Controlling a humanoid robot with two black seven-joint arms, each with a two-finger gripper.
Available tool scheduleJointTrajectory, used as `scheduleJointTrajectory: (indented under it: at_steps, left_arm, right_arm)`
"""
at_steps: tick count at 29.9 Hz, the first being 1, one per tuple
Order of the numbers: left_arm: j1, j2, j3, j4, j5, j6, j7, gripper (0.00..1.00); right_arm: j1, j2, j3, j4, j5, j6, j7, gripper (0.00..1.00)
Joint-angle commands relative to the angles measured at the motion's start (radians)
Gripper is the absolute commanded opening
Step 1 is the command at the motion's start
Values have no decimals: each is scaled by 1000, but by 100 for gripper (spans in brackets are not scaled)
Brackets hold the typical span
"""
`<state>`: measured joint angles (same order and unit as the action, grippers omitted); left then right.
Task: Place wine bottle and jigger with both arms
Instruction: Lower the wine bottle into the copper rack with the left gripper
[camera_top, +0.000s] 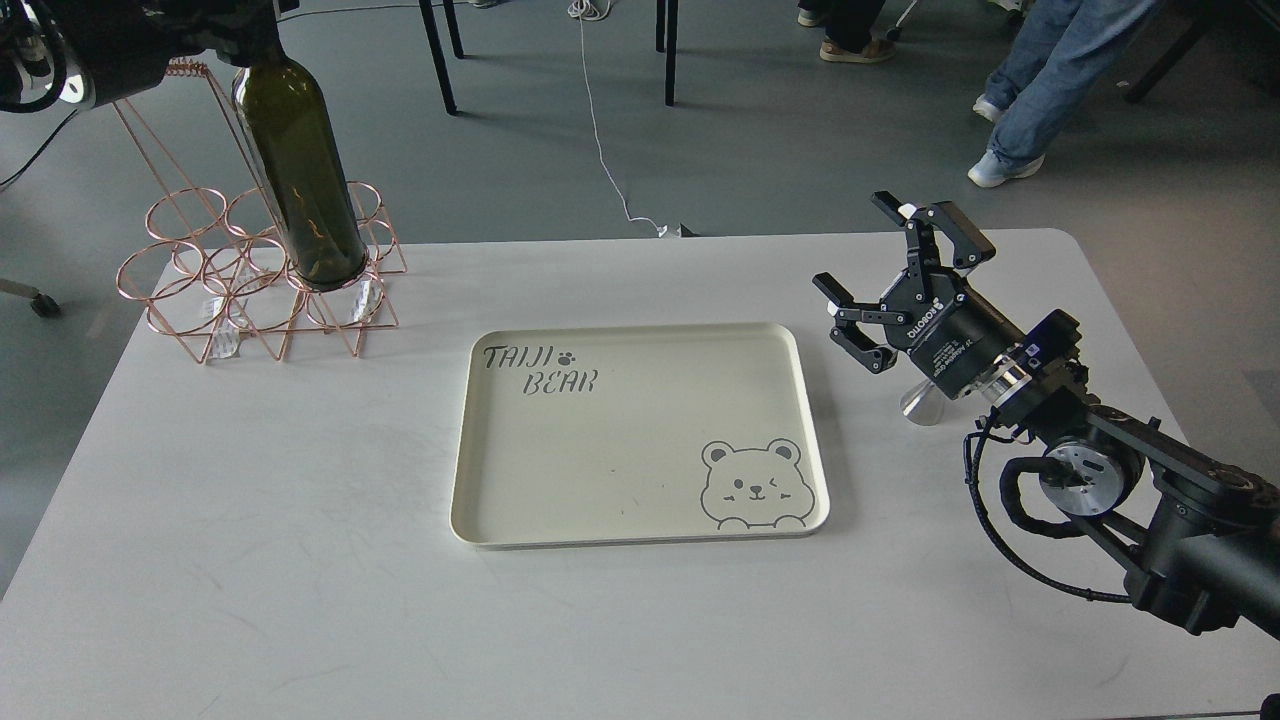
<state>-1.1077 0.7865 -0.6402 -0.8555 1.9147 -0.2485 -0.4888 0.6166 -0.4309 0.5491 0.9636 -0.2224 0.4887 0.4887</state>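
The dark olive-green wine bottle (300, 170) hangs tilted at the back left, its base at a ring of the copper wire rack (190, 300). My left gripper (245, 35) holds the bottle's neck at the top edge, mostly cut off by the frame. My right gripper (853, 243) is open and empty, raised over the table's right side and pointing up and to the left. The silver jigger (920, 405) stands on the table right under and behind that gripper's body, only its lower cone showing.
A cream tray (640, 332) with a bear drawing lies in the middle of the white table (250, 520). Chair legs, a white cable and people's legs are on the floor beyond the far edge.
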Motion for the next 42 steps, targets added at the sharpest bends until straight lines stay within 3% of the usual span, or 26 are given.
scheduleJointTrajectory:
  at_steps: [1,29,33,42]
  left_arm:
    - [2,-9,4,7,-2,8,0,13]
    - [104,-4,19,4,-23,52,0,16]
    - [106,-3,19,4,-23,54,0,23]
    - [152,-3,19,4,-23,60,0,24]
  right_arm:
    - [-2,0,0,1,0,0,0,99]
    - [-20,3,2,3,-20,0,0,99]
    - [-21,3,2,3,-20,0,0,99]
    - [-25,3,9,3,-20,0,0,99]
